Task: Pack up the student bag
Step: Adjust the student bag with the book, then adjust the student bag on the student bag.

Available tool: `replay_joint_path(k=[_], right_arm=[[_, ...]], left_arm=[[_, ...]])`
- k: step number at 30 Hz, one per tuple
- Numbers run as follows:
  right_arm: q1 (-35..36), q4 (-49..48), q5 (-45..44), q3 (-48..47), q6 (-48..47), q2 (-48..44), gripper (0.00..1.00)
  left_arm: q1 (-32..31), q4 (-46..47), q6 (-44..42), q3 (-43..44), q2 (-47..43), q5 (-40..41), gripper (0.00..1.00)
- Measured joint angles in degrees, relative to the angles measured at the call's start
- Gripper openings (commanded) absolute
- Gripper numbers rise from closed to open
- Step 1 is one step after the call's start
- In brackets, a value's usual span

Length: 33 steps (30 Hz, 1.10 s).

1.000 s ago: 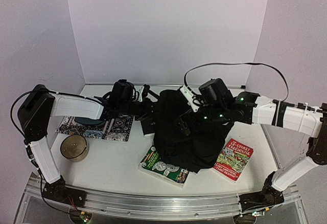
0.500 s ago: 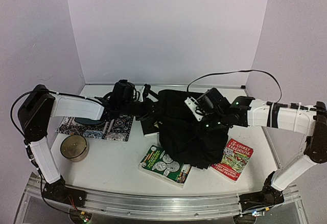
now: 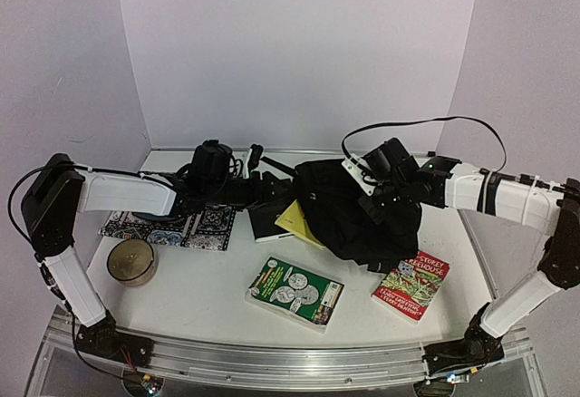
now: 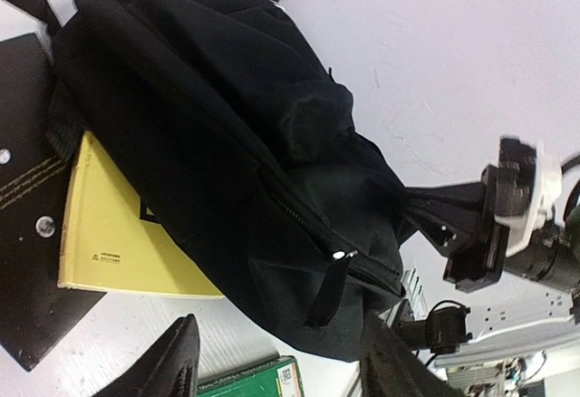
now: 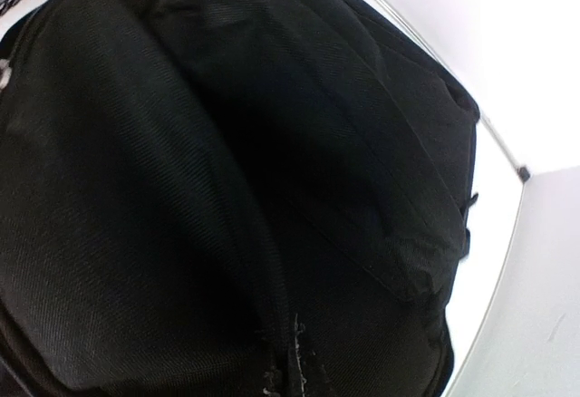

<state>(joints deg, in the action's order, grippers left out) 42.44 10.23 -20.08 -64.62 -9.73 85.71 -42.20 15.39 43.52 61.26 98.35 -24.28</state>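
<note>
Packing looks barely begun: the student bag (image 3: 362, 220) slumps at the bench's (image 3: 208, 279) far right, right gripper (image 4: 450, 229) jaws clamped on its fabric; left gripper (image 4: 281, 353) jaws gape empty; the yellow book (image 3: 297, 222), green book (image 3: 295, 292) and red Treehouse book (image 3: 412, 276) lie outside.

The student bag (image 3: 358, 211) is a large, soft backpack of black fabric. It lies slumped on its side on the table (image 3: 208, 279), right of the middle and toward the far edge. A zipper runs along its length, with a black strap pull hanging from it. Its left near edge covers part of a yellow book (image 3: 294, 222).
</note>
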Motion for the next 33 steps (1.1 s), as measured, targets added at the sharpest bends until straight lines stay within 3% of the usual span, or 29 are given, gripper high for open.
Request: replay_joint_path(k=[5, 16, 19, 22, 24, 26, 33], right_arm=[[0.1, -4.1, 2.5, 4.6, -4.9, -0.9, 0.00], [0.0, -6.5, 5.4, 8.1, -10.1, -4.5, 0.00], [0.1, -6.6, 5.5, 8.1, -10.5, -4.5, 0.00], [0.1, -6.6, 5.5, 8.2, -10.7, -4.5, 0.00], [0.1, -6.7, 5.0, 8.2, -10.8, -4.5, 0.00], [0.2, -7.0, 3.9, 8.2, -11.0, -4.5, 0.00], [-2.8, -8.8, 1.8, 7.2, -11.2, -4.5, 0.00]], left_arm=[[2.1, 0.2, -0.2, 1.3, 1.7, -1.0, 0.76], [3.9, 0.2, 1.2, 17.9, 18.7, -9.1, 0.76], [3.9, 0.2, 2.1, 21.2, 22.3, -10.7, 0.67], [3.9, 0.2, 3.2, 23.9, 25.4, -12.2, 0.34], [3.9, 0.1, 3.4, 24.9, 26.4, -13.3, 0.07], [3.8, 0.1, 3.9, 25.0, 26.4, -13.8, 0.00], [2.6, 0.2, 3.4, 21.2, 21.1, -11.5, 0.00]])
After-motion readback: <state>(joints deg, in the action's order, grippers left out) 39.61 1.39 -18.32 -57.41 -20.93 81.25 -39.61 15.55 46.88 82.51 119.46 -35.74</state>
